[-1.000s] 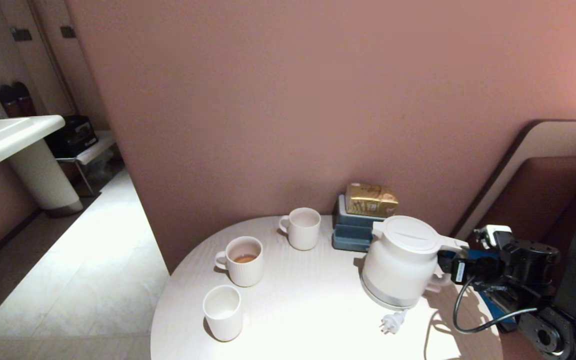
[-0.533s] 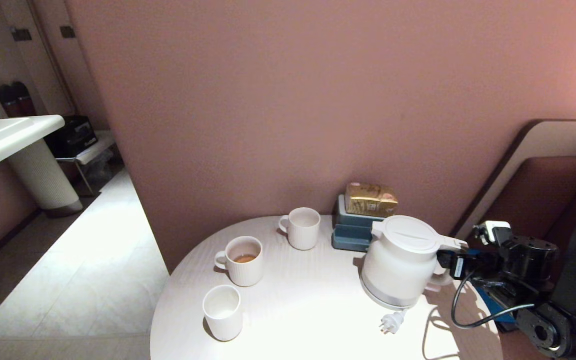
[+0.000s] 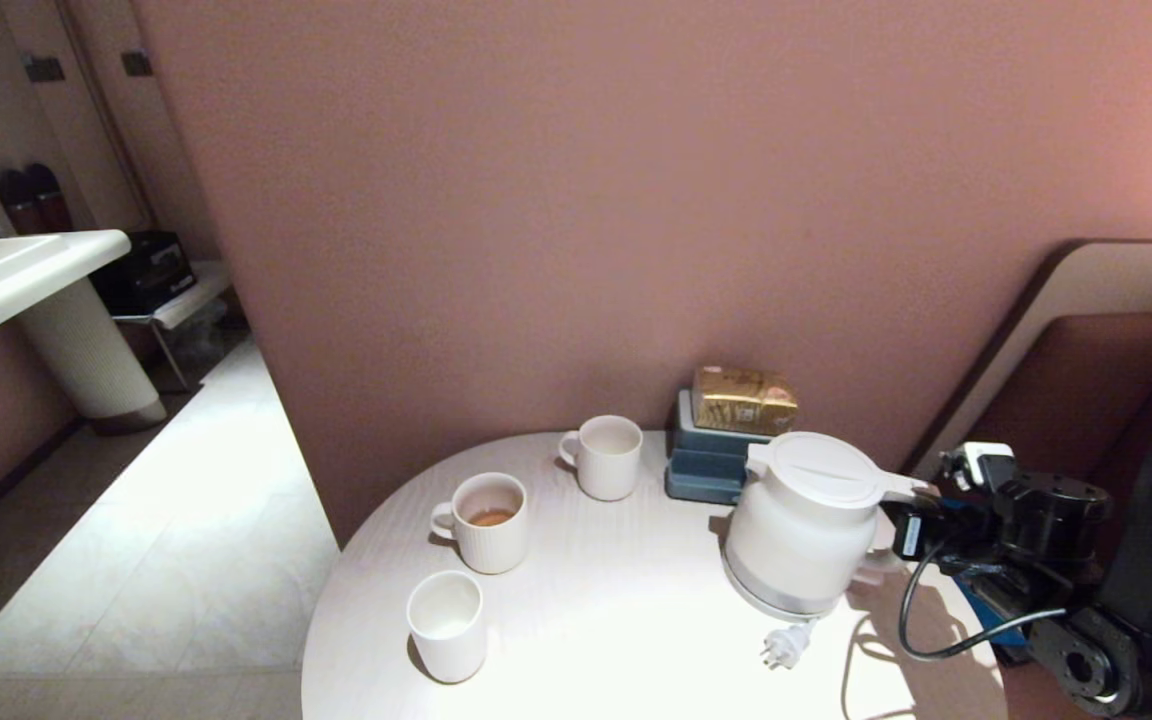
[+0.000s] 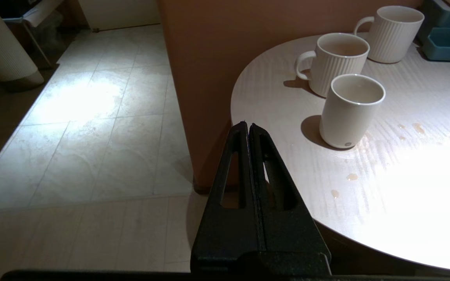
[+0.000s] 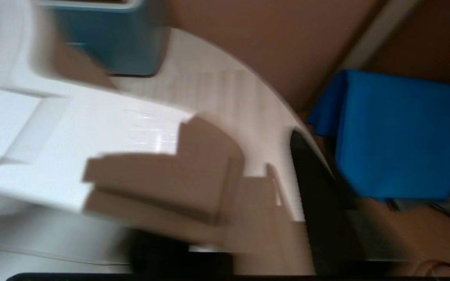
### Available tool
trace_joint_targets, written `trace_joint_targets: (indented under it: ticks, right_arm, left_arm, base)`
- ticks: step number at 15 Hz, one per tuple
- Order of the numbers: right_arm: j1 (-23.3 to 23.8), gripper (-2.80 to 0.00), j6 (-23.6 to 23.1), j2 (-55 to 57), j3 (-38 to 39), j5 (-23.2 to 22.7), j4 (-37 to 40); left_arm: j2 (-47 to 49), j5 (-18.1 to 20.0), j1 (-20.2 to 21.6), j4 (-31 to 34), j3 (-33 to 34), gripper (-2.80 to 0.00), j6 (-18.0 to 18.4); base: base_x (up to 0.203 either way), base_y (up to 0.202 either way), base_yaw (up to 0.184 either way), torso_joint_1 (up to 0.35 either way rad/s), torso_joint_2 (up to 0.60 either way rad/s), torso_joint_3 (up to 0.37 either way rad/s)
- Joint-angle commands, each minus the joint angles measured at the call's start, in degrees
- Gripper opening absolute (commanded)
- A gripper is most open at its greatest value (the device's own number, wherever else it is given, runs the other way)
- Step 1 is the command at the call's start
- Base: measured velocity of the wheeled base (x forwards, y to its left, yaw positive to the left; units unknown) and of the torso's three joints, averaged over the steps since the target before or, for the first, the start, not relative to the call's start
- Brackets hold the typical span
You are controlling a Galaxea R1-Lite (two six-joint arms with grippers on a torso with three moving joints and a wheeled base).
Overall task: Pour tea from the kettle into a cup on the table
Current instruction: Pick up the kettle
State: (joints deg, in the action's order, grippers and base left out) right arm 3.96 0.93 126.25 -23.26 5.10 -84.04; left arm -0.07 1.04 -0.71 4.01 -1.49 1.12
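The white kettle (image 3: 801,530) stands upright on the right part of the round white table (image 3: 616,620). My right gripper (image 3: 898,532) reaches in from the right and is still closing on the kettle's angular handle (image 5: 150,179). The plain handleless cup (image 3: 446,620) stands near the table's front left edge, well apart from the kettle. A little reddish-brown tea (image 3: 489,517) shows in a ribbed mug. My left gripper (image 4: 247,125) hangs shut off the table's left edge, short of the cup (image 4: 350,111).
Two ribbed mugs (image 3: 484,520) (image 3: 604,455) stand behind the cup. A teal box (image 3: 711,455) with a gold packet (image 3: 744,398) sits against the wall behind the kettle. The kettle's plug (image 3: 784,645) lies in front of it. Small drops (image 4: 352,176) dot the table. A sink (image 3: 6,270) is far left.
My right gripper has pushed in a little toward the kettle's handle and is closing on it. The kettle, cup and mugs stay in place.
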Motion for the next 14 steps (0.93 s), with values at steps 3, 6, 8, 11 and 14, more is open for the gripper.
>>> trace_joint_targets:
  ticks: [3, 6, 8, 11, 14]
  right_arm:
    - [0.08, -2.8, -0.05, -0.12, -0.3, 0.24, -0.6]
    - [-0.01, -2.8, -0.05, -0.19, -0.36, 0.18, -0.6]
    - [-0.01, -2.8, -0.05, -0.21, -0.39, 0.09, -1.14]
    - [-0.1, -2.8, 0.17, -1.73, -1.42, -0.75, -1.78]
    - [-0.1, -2.8, 0.22, -5.01, -3.15, -0.79, -0.1]
  left_arm:
    - [0.07, 0.01, 0.0, 0.03, -0.01, -2.8, 0.02]
    - [0.07, 0.01, 0.0, 0.03, -0.01, -2.8, 0.02]
    - [0.07, 0.01, 0.0, 0.03, -0.01, -2.8, 0.02]
    - [0.07, 0.01, 0.0, 0.03, -0.01, -2.8, 0.02]
    - [0.07, 0.01, 0.0, 0.03, -0.01, -2.8, 0.02]
  base:
    - [0.0, 0.0, 0.0, 0.0, 0.0, 0.0]
    - [0.0, 0.0, 0.0, 0.0, 0.0, 0.0]
    - [0.0, 0.0, 0.0, 0.0, 0.0, 0.0]
    - [0.0, 0.0, 0.0, 0.0, 0.0, 0.0]
    - [0.0, 0.0, 0.0, 0.0, 0.0, 0.0]
